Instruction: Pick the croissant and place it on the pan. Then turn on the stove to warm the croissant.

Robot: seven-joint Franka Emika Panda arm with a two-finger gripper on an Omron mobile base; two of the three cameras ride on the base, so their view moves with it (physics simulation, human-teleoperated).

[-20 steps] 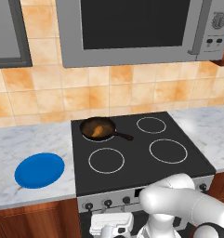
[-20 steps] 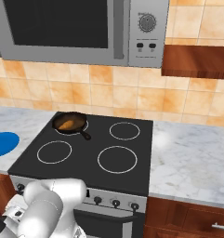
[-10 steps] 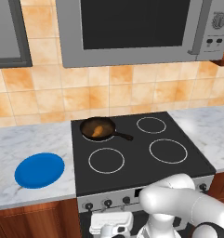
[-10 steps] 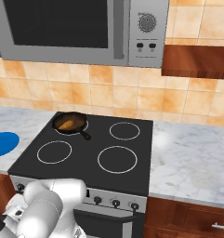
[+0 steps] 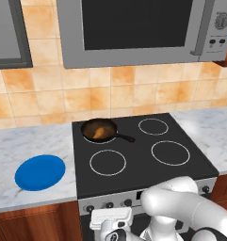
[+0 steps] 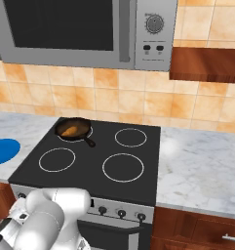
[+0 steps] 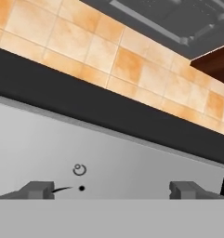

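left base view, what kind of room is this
A kitchen, rendered rather than real: a black four-burner stove set in a marble counter, a microwave over a tiled wall, and a pan holding a croissant.

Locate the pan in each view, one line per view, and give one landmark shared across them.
Left base view: the pan sits on the stove's back-left burner, left of centre.
Right base view: the pan is at mid-left, on the same burner.
Hand view: not in it.
Shared landmark: the grey microwave above the stove.

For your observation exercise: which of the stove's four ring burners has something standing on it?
The back-left burner: the pan with the croissant sits there; the other three rings are bare.
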